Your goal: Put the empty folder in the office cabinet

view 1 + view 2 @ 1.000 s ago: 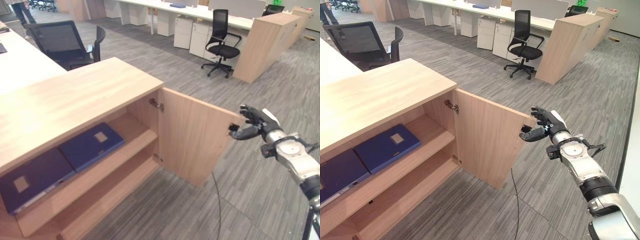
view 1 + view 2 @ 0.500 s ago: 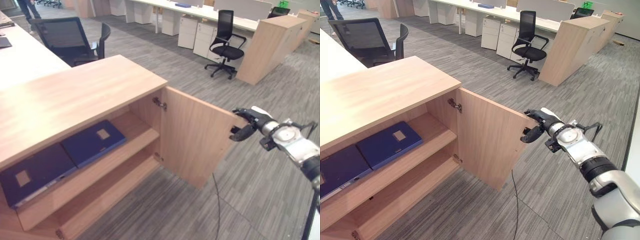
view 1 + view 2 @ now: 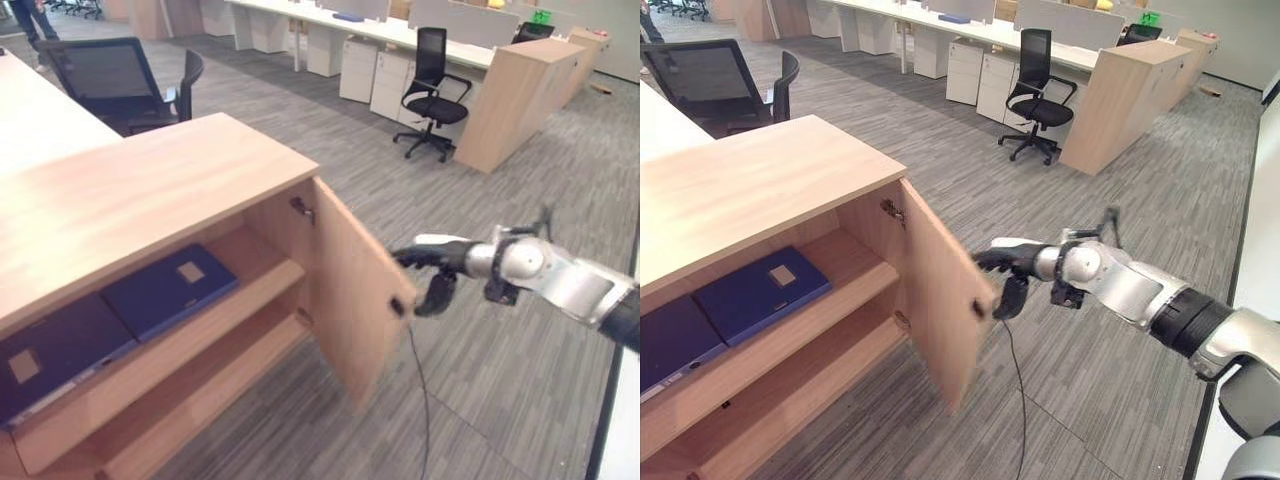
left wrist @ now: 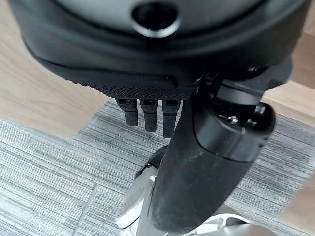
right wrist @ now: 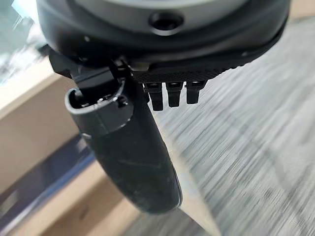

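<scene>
Office cabinet stood with its door partly swung open, the door's free edge just at the right hand's fingers. Two blue folders lay flat on the upper shelf, well away from those fingers: one folder nearer the door, the second folder beside it. Right hand reached to the door edge, fingers stretched straight and close together, thumb hooked below, pinching nothing; left hand hung over the floor, fingers straight.
</scene>
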Controlling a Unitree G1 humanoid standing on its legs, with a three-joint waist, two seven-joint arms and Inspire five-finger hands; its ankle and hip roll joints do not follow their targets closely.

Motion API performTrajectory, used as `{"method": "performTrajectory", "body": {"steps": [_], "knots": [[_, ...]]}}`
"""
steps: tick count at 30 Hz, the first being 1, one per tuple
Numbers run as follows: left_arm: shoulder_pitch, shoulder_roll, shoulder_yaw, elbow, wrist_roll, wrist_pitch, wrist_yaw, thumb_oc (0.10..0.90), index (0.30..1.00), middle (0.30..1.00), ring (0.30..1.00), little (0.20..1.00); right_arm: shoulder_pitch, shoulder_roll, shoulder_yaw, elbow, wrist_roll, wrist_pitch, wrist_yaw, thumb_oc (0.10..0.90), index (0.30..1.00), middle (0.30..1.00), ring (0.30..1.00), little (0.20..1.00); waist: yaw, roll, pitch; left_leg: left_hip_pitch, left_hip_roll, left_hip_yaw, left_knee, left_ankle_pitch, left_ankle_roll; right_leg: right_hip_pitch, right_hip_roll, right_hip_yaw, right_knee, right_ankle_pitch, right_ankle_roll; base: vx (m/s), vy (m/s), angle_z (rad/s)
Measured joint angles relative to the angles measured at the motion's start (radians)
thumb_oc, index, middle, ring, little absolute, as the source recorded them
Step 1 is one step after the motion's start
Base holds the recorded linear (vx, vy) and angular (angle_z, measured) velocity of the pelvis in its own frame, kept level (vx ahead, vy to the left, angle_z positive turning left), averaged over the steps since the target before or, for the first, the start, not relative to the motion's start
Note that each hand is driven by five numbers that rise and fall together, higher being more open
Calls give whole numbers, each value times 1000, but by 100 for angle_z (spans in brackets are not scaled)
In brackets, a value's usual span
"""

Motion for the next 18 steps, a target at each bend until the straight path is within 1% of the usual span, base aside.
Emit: {"method": "performTrajectory", "body": {"steps": [1, 2, 5, 6, 7, 8, 9, 10, 11, 12, 13, 14, 16, 18], "knots": [[0, 0, 0, 0, 4, -1, 0, 800, 900, 900, 900, 900, 1, 20, 25, -54, 22, 7, 9, 800, 900, 900, 900, 900, 0, 0, 0, 0, 1, 0, 0, 0, 0, 0, 0, 0, 0, 0, 0, 0, 0, 0], [-2, -1, -1, -1, 17, -2, 1, 800, 900, 900, 900, 900, 18, 91, 33, -109, 108, 2, 56, 800, 900, 900, 900, 900, 0, -1, 0, -1, 1, -1, 0, 1, -1, 0, 0, -1, 0, 0, 0, 0, 0, 0], [-4, -2, -4, -7, 36, -3, 4, 800, 900, 900, 900, 900, 104, 240, -5, -220, 234, -69, 60, 800, 900, 900, 900, 900, 15, -3, -11, -2, 1, -8, 0, 2, -1, 3, 1, -7, 0, -2, 0, 9, -23, 6], [-5, -1, -14, -10, 37, -2, 8, 800, 900, 900, 900, 900, 167, 324, -52, -237, 286, -97, 58, 800, 900, 900, 900, 900, 32, -7, -21, -3, 1, -9, 0, 2, -1, 4, 0, -8, 0, -3, 1, 5, -35, 6], [-3, -1, -15, -13, 37, -2, 11, 800, 900, 900, 900, 900, 215, 384, -87, -234, 307, -112, 51, 800, 900, 900, 900, 900, 38, -10, -27, -3, 1, -12, 0, 2, -1, 7, 0, -11, 0, -4, 1, 5, -37, 6], [-2, -1, -27, -14, 38, -1, 11, 800, 900, 900, 900, 900, 262, 447, -120, -226, 325, -122, 41, 800, 900, 900, 900, 900, 49, -6, -30, -4, 0, -14, 0, 2, 0, 7, -1, -12, 0, -5, 2, -6, -26, 7], [13, 0, -47, -26, 40, 1, 16, 800, 900, 900, 900, 900, 330, 516, -167, -189, 351, -130, 34, 800, 900, 900, 900, 900, 65, -9, -37, -3, 0, -16, 0, 2, 0, 10, -1, -15, 0, -9, 7, -1, -52, 10], [45, 2, -51, -96, 65, -10, 34, 800, 900, 900, 900, 900, 408, 600, -204, -130, 392, -155, 1, 800, 900, 900, 900, 900, 75, -15, -43, 2, -1, -22, 0, 1, 1, 19, -3, -20, 0, -13, 9, -4, -61, 16], [56, -12, -79, -114, 71, -9, 51, 800, 900, 900, 900, 900, 429, 624, -210, -94, 412, -154, -26, 800, 900, 900, 900, 900, 85, -14, -45, -2, -3, -30, 0, 0, 3, 24, -5, -23, 0, -17, 12, 5, -82, 24], [56, -8, -81, -117, 74, -10, 61, 800, 900, 900, 900, 900, 450, 640, -220, -55, 427, -157, -43, 800, 900, 900, 900, 900, 93, -14, -47, -11, -4, -36, 0, -4, 8, 25, -6, -30, 0, -17, 13, 5, -69, 25], [56, -12, -80, -118, 74, -10, 70, 800, 900, 900, 900, 900, 471, 636, -218, -16, 430, -157, -66, 800, 900, 900, 900, 900, 107, -14, -47, -21, -4, -41, -1, -9, 7, 21, -6, -30, 0, -17, 13, 16, -80, 26], [59, -12, -78, -119, 73, -13, 70, 800, 900, 900, 900, 900, 514, 633, -229, 11, 429, -161, -69, 800, 900, 900, 900, 900, 112, -14, -47, -28, -5, -51, -3, -8, 9, 22, -6, -32, 0, -17, 13, 19, -90, 21], [72, -13, -77, -119, 69, -14, 69, 800, 900, 900, 900, 900, 542, 603, -213, 45, 417, -151, -78, 800, 900, 900, 900, 900, 113, -11, -45, -31, -5, -62, -4, -3, 9, 23, -5, -33, 0, -17, 13, 12, -88, 14], [78, -14, -52, -118, 64, -18, 66, 800, 900, 900, 900, 900, 613, 505, -214, 66, 379, -142, -70, 800, 900, 900, 900, 900, 115, -10, -43, -43, -1, -75, -4, 10, 17, 24, 0, -48, 0, -19, 10, 8, -114, 18]]}}
